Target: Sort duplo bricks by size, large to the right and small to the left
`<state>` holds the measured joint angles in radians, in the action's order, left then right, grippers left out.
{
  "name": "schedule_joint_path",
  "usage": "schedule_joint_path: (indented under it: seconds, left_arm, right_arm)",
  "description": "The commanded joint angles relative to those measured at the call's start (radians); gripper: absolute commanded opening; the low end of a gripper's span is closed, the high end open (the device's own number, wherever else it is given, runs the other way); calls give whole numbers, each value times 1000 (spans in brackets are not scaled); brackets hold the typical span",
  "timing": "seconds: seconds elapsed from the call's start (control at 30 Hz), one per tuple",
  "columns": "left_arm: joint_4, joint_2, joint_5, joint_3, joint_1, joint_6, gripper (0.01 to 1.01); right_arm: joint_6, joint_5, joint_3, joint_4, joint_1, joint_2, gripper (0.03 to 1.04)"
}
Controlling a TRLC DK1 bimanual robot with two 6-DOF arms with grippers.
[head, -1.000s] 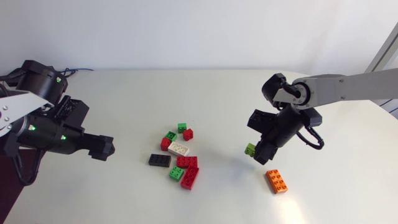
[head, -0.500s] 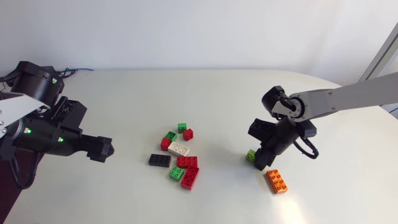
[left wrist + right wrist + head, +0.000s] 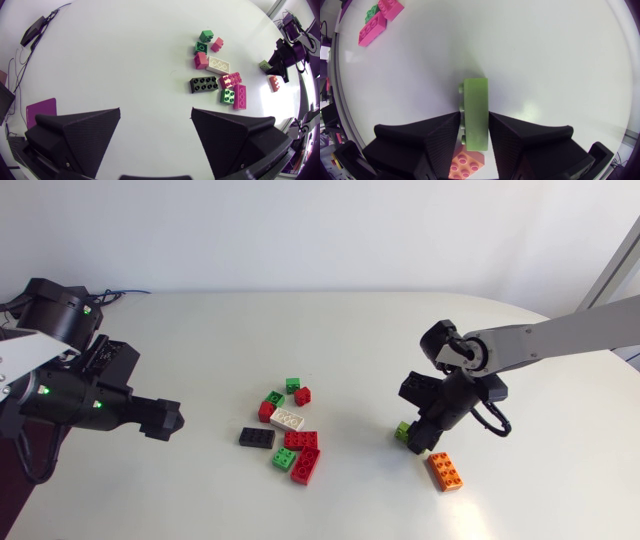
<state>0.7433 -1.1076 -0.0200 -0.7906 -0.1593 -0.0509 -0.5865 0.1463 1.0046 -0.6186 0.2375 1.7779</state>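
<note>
1. The right claw (image 3: pixel 417 437) is low over the table (image 3: pixel 350 320), on its right half, and is clamped on a light green brick (image 3: pixel 403 430). In the right wrist view, one finger presses the brick's (image 3: pixel 476 120) studded side and the other its underside, with its studs turned sideways. I cannot tell whether it touches the table.
2. An orange brick (image 3: pixel 445 470) lies flat, studs up, just beside that claw on the side away from the pile. From the wrist camera it (image 3: pixel 465 165) shows under the fingers, close behind the held brick.
3. The left claw (image 3: pixel 165 418) hangs over the table's left part. Its fingers stand wide apart with nothing between them (image 3: pixel 156 112).
4. The remaining bricks sit in a loose cluster between the two arms, well apart from both claws.
5. At the cluster's far end are a small green brick (image 3: pixel 293 384), a small red brick (image 3: pixel 303 395) and a dark green brick (image 3: pixel 275 397), all close together.
6. In the middle, a white brick (image 3: pixel 288 419) lies beside another red brick (image 3: pixel 266 411).
7. Nearest the left claw is a black brick (image 3: pixel 257 438). Next to it, an oblong red brick (image 3: pixel 301 440), a green square brick (image 3: pixel 282 457) and a long red brick (image 3: pixel 306 466) are packed tightly.
</note>
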Motion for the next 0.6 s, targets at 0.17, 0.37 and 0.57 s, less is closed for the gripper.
schedule_joint_path:
  seconds: [0.17,0.37,0.57]
  left_arm:
    - [-4,9,-8,21,-8,0,987]
    - [-4,-5,-18,4,-14,-3,987]
    - [-32,-75,-20,-29,-117,-12,987]
  right_arm:
    - [25,-5,72,-90,5,0,849]
    - [48,-5,131,-139,23,-35,941]
    - [109,13,282,-230,89,-48,941]
